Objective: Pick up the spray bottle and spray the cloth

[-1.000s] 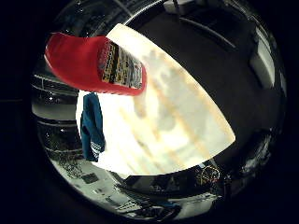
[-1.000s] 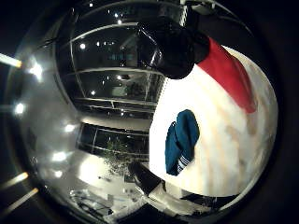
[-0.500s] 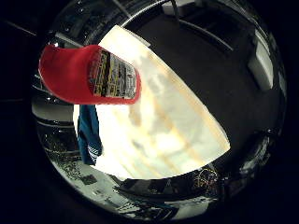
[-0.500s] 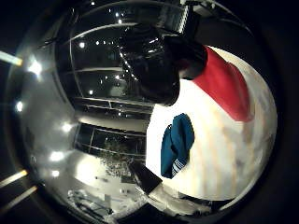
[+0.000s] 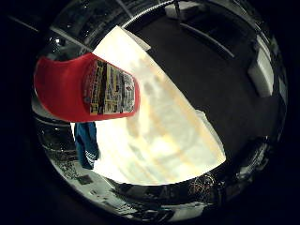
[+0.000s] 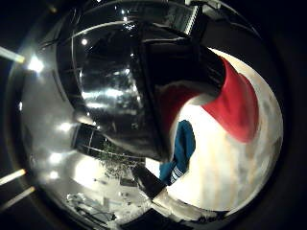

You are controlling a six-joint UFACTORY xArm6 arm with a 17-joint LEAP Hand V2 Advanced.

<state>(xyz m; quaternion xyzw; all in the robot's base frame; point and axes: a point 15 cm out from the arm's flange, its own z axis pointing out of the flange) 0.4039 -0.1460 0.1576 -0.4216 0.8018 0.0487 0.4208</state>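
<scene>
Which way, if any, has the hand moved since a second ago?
Yes, toward the spray bottle: it now looms larger against the table and covers part of the blue cloth.

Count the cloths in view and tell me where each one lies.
1. A blue cloth lies on the pale table, near its edge, beside the red spray bottle. The bottle may hide more.

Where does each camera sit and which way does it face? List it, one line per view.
Little finger side palm view: on the palm, looking out at the red plastic spray bottle close by, over the pale table; no part of the hand shows.
Thumb side palm view: on the palm, facing the hand's own glossy black thumb, in front of the red bottle.
Both share the bottle, the table and the blue cloth.
</scene>
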